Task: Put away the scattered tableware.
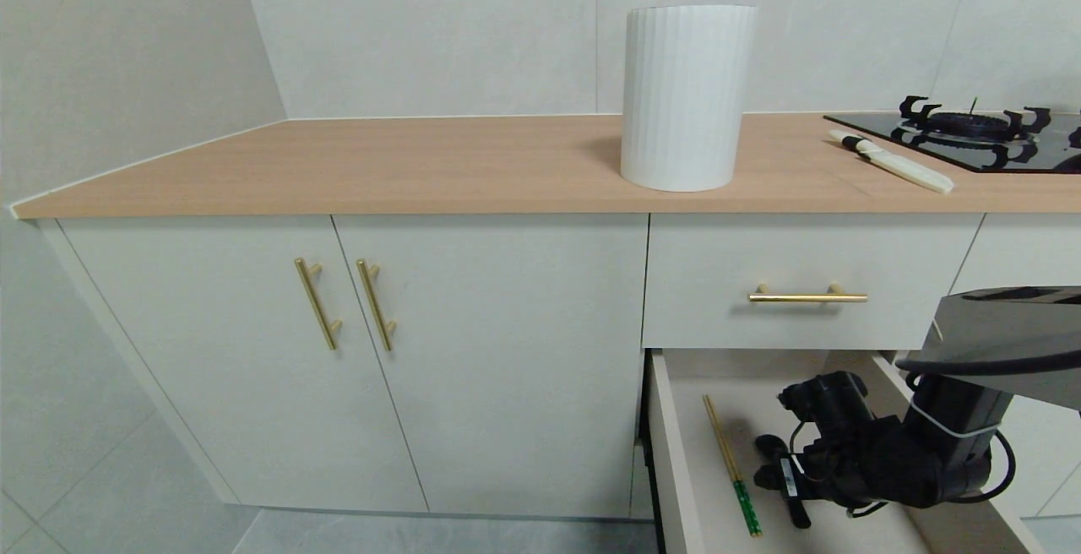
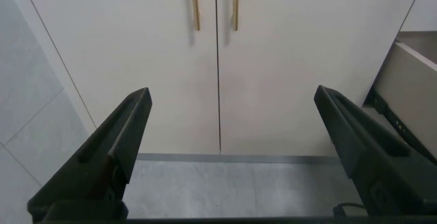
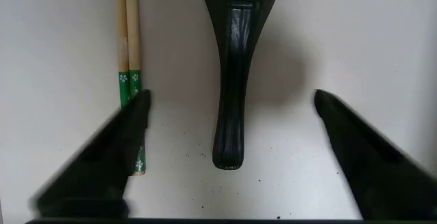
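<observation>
Open drawer (image 1: 671, 444): right tool (image 3: 231, 100) spread wide over black spoon (image 3: 231, 60), chopsticks (image 3: 128, 46) beside; left tool (image 2: 232, 100) likewise spread, facing cabinet doors (image 2: 293, 67)

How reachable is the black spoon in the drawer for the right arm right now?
Probably yes: the right end effector hangs open right over the spoon in the open drawer; chopsticks lie aside.

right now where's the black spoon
The spoon lies in the open drawer at the head view's lower right, just right of the chopsticks and below the open right gripper.
</observation>
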{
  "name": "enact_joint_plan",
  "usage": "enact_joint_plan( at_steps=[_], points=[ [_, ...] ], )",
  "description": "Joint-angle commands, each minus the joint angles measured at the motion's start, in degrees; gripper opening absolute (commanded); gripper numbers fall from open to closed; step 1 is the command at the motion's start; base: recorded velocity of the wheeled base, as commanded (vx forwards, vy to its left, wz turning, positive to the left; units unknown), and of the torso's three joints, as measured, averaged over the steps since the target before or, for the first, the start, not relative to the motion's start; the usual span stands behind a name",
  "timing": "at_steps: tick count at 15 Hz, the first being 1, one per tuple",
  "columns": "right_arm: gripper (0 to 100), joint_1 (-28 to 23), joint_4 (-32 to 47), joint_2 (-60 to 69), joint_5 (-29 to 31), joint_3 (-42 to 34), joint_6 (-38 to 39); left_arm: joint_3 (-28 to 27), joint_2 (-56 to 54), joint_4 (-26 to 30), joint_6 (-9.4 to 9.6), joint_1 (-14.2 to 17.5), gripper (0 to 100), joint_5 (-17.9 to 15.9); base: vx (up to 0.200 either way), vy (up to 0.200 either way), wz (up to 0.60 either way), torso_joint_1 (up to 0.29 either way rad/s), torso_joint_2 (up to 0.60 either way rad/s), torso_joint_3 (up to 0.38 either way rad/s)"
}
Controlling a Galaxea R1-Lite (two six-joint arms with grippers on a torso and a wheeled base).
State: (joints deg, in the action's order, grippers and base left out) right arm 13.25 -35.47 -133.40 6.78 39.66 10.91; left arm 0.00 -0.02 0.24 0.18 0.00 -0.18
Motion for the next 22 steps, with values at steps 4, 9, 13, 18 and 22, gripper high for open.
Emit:
enact_joint_plan(
  at_steps=[4,9,13,18,22],
  points=[
    [100,0.02,0.05,3.06,-0.1,-0.37,0.16,0.0,0.02,0.02,-0.01,0.0,100,0.01,0.0,0.0,0.0,0.0,0.0,0.0],
    [100,0.11,4.8,18.88,-0.8,-4.06,0.08,0.0,0.02,0.02,-0.01,0.0,100,0.01,0.0,0.0,0.0,0.0,0.0,0.0],
    [100,1.51,15.96,33.73,-3.44,-4.59,0.08,0.0,0.02,0.02,-0.01,0.0,100,0.01,0.0,0.0,0.0,0.0,0.0,0.0],
    [100,6.0,36.18,52.19,-6.6,-0.63,-0.19,0.0,0.02,0.02,0.34,0.0,100,0.01,0.0,0.0,0.0,0.0,0.0,0.0],
    [100,6.88,37.32,54.74,-6.51,-0.72,-1.24,0.0,0.02,0.02,-0.09,0.0,100,0.09,-0.05,0.0,0.0,-0.001,0.0,0.004]
  ],
)
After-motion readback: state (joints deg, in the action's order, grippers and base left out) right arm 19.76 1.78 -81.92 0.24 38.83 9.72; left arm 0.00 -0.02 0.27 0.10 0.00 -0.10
